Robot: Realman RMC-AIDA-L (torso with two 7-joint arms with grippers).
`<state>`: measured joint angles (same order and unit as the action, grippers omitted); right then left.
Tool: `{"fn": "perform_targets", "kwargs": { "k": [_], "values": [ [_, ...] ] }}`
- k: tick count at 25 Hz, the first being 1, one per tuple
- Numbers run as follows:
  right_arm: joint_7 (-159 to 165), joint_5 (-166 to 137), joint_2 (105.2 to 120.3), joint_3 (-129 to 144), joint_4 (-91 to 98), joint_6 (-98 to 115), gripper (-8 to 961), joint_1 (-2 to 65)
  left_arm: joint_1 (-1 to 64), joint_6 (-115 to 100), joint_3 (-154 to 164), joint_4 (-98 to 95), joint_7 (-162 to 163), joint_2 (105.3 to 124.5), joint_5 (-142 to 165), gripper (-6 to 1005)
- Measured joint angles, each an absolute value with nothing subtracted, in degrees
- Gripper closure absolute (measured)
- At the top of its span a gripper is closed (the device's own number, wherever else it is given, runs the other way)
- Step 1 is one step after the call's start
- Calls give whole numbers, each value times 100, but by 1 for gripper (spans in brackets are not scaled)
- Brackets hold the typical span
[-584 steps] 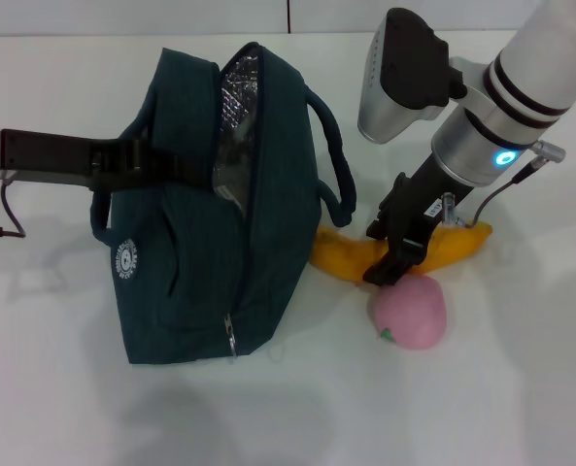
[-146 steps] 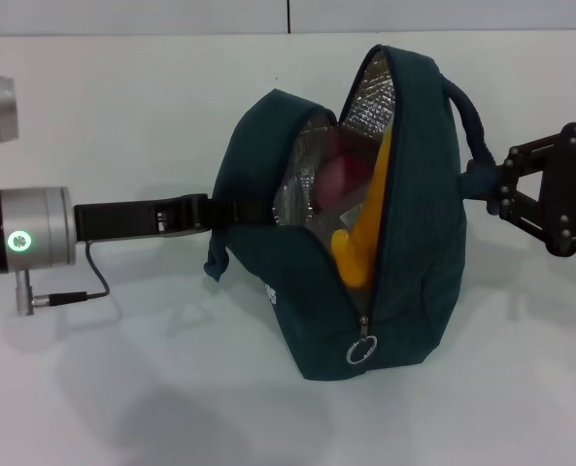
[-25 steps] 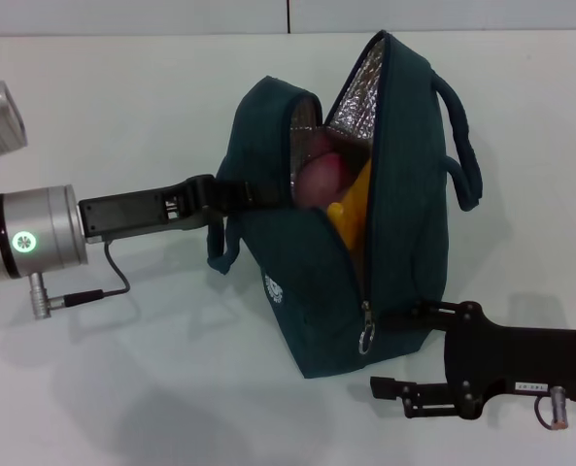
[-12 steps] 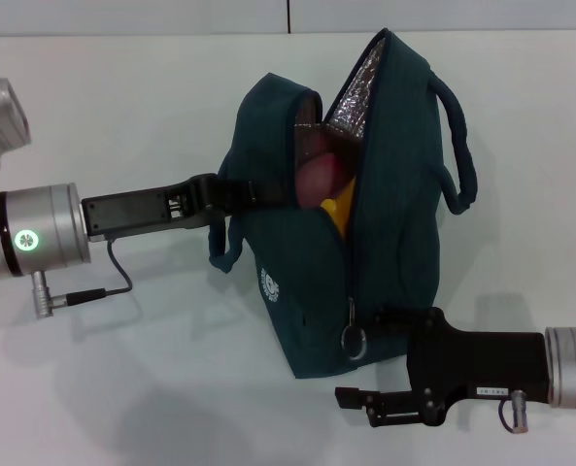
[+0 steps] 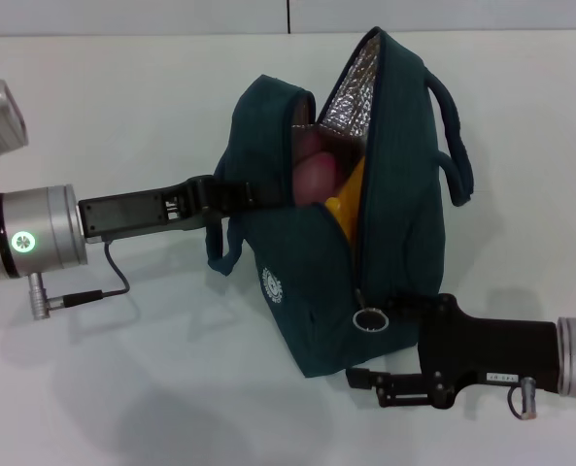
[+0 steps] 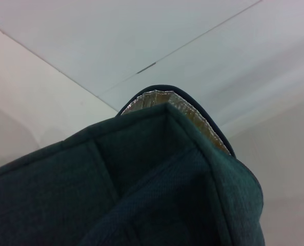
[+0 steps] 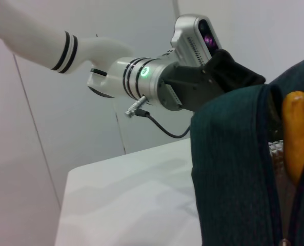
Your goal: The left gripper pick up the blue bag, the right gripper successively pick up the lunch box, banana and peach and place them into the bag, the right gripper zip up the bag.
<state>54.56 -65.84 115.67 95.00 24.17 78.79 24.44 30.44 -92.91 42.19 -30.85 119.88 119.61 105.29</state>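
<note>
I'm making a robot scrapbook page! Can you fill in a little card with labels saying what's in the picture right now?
Bag: dark blue-green fabric bag with silver lining, standing on the white table, top unzipped
Inside: yellow banana and pink peach showing
Left gripper: shut on the bag's edge
Right gripper: low at the bag's near end, by the round metal zipper ring
Lunch box: not visible

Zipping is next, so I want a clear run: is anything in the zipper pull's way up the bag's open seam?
Possibly. The banana and peach show in the open mouth of the bag, the banana close to the seam above the zipper pull. The right gripper is by the pull; the left gripper holds the opposite side.
</note>
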Motion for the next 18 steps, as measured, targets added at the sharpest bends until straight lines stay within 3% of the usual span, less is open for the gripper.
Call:
{"fn": "perform_targets", "kwargs": {
  "k": [4,15,18],
  "values": [
    [5442,-6584,11570,9396,2394,7831,174,2449,3032,-9288,4218,-3084,11988,11961,10529,940],
    [5481,-6578,11563,9234,2388,7689,372,2446,3023,-9286,4211,-3085,11988,11955,10528,939],
    [5488,-6577,11543,9178,2381,7689,514,2439,3022,-9287,4202,-3088,11988,11949,10528,939]
  ]
}}
